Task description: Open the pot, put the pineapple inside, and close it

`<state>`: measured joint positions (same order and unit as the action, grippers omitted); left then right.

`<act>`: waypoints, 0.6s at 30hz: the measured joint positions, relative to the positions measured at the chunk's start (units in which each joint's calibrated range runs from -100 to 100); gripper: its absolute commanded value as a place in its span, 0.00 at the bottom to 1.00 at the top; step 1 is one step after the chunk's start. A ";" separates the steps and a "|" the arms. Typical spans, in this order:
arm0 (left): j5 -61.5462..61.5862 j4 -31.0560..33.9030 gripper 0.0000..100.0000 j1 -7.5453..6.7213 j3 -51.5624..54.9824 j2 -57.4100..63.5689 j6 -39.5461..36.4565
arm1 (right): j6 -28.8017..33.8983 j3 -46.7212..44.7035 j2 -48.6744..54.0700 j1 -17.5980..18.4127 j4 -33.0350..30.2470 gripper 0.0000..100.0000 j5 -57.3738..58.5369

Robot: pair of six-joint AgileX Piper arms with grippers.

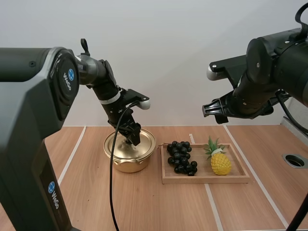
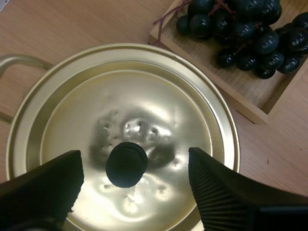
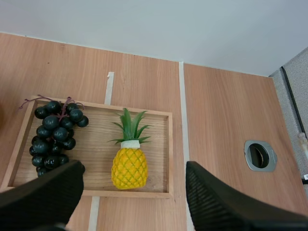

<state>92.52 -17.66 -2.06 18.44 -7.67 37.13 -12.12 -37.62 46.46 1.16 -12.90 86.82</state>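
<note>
The left jaws stand wide either side of the black knob [image 2: 126,164] on the lid [image 2: 159,101] — the pot [image 1: 126,166] is closed. The right jaws, also wide, hang above the pineapple [image 3: 129,166] — it sits in the wooden tray [image 3: 96,144] beside the grapes [image 3: 53,137].

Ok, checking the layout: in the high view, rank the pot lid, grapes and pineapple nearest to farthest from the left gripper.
From the left gripper:
1. Pot lid, directly beneath it.
2. Grapes, left half of the tray.
3. Pineapple, its right half.
</note>
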 measured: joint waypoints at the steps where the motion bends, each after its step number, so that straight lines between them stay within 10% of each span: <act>1: 0.00 0.00 1.00 0.00 0.00 0.00 0.09 | 0.00 0.00 0.00 0.00 -0.11 1.00 0.00; 13: 1.21 0.36 0.98 0.00 0.00 0.00 0.09 | 0.00 0.00 0.00 0.00 -0.32 1.00 0.18; 18: 0.58 0.60 0.16 0.00 0.00 0.00 0.09 | 0.00 0.00 0.00 0.00 -0.44 1.00 0.90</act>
<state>93.10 -17.05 -2.06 18.44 -7.67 37.22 -12.12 -37.62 46.46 1.16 -13.34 87.72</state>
